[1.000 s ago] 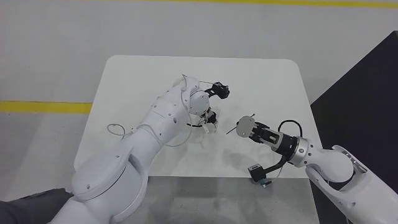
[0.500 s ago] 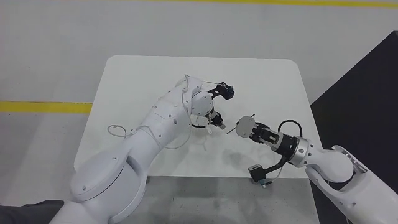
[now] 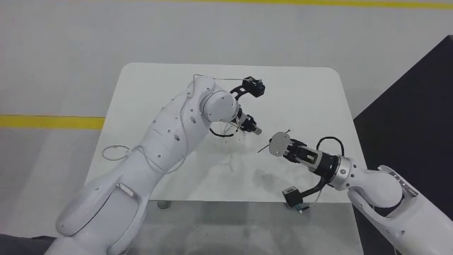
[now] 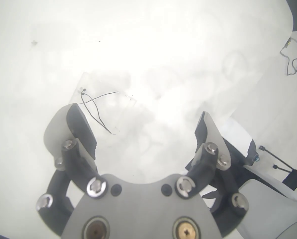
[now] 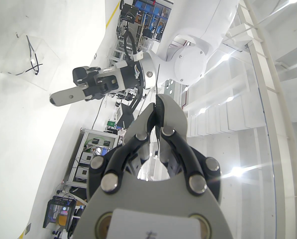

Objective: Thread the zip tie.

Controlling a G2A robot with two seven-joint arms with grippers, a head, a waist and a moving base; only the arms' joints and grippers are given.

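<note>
Firmly pinched: a zip tie (image 5: 158, 75) in the closed right fingers (image 5: 173, 115).
Its end pokes past their tips, the rest largely hidden between them; left fingers (image 4: 81, 128) spread wide over the desk (image 4: 163, 38), near crossed ties (image 4: 98, 97) on a clear sheet (image 4: 121, 115).

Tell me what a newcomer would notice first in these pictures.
The right gripper is pinched shut on a thin black zip tie above the white table. Close by, the left gripper is open, and a clear sheet on the table carries more black ties.
</note>
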